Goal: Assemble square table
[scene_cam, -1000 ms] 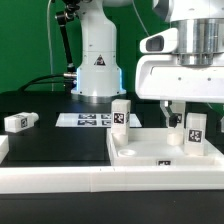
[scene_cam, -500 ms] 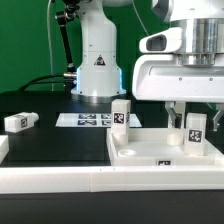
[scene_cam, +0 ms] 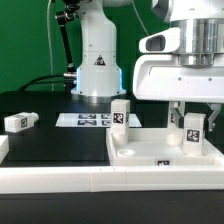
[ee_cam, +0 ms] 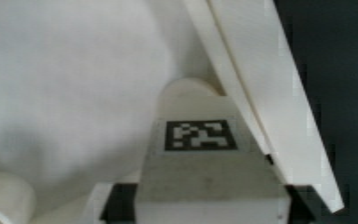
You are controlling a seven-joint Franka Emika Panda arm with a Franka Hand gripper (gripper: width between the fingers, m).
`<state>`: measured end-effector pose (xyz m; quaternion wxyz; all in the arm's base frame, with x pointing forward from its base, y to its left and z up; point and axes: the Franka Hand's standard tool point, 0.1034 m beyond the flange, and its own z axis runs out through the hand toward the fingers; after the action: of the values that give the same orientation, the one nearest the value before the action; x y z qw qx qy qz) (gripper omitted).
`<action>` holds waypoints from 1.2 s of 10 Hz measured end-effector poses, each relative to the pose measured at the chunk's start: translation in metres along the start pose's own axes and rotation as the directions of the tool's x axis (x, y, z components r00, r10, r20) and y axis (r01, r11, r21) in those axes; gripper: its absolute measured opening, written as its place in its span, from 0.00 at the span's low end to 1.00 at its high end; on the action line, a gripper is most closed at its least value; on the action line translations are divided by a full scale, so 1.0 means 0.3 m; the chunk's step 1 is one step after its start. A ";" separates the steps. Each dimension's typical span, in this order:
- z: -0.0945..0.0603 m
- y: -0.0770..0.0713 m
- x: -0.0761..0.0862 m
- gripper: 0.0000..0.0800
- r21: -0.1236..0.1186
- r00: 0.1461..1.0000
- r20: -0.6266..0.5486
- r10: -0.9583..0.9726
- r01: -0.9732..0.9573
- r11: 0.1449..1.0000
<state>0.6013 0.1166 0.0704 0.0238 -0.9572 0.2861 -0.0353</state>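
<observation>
The white square table top point(scene_cam: 150, 160) lies flat near the front rail. One leg block point(scene_cam: 193, 138) stands upright at the top's corner on the exterior view's right. My gripper point(scene_cam: 192, 118) is over it, with a finger on each side, shut on this leg. In the wrist view the tagged leg point(ee_cam: 201, 135) fills the gap between my fingertips point(ee_cam: 126, 200), with the top's raised rim point(ee_cam: 247, 70) beside it. My gripper point(ee_cam: 215, 203) holds it near its upper end. A second leg point(scene_cam: 121, 113) stands upright at the top's far corner. A third leg point(scene_cam: 18, 121) lies on the black table at the left.
The long white rail point(scene_cam: 90, 182) runs along the front. The marker board point(scene_cam: 85, 120) lies behind the table top, in front of the arm's white base point(scene_cam: 97, 65).
The fingers have drawn in closer against the leg on the right, and the leg has shifted very slightly to the exterior view's left. The table top and its other standing leg have moved with it.
</observation>
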 end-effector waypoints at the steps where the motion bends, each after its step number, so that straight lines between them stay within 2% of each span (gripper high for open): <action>1: 0.000 0.000 -0.001 0.36 0.000 0.997 0.000 0.071 -0.071 0.997; 4: 0.000 0.002 -0.002 0.36 0.011 0.927 0.003 0.376 -0.376 0.927; 5: 0.000 0.002 -0.001 0.36 0.021 0.886 0.005 0.465 -0.465 0.885; 6: 0.001 0.001 -0.004 0.36 0.022 0.814 0.011 0.581 -0.581 0.813; 12: 0.001 0.000 -0.005 0.36 0.022 0.570 0.037 0.821 -0.822 0.570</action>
<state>0.6002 0.1174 0.0699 0.0581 -0.7153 0.6962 -0.0146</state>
